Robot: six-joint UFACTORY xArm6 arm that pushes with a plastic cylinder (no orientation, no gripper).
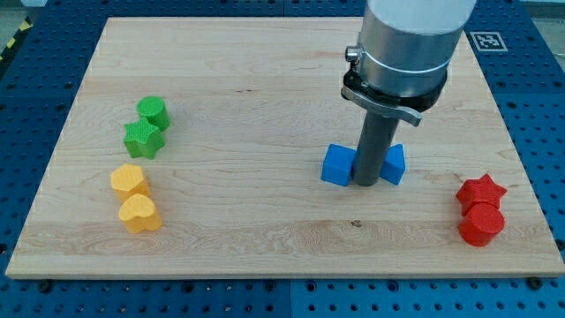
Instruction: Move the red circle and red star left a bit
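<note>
The red star (481, 190) and the red circle (481, 225) sit near the view's right edge of the desk (265, 79), toward the view's bottom. The star lies directly above the circle in the view, and the two are touching. Both are saturated red with a matte, finely ribbed surface. The star shows its points clearly; the circle is a short round cylinder.

The end effector is a straight dark rod with no jaws, so it neither opens nor closes, and it holds nothing. My tip (366, 184) rests on the desk between the blue cube (337, 165) at the view's left and a second blue block (394, 164) at the view's right, whose shape is partly hidden by the rod. My tip is well apart from both red blocks, to their left in the view.

At the view's left, a green cylinder (154, 112) touches a green star (142, 139) below it. Lower down, two yellow blocks (130, 181) (139, 214), the lower one heart-shaped, also touch.

The desk is a light wooden board with visible grain. It rests on a blue perforated surface (538, 106). A black-and-white marker tag (486, 40) shows at the view's top right.
</note>
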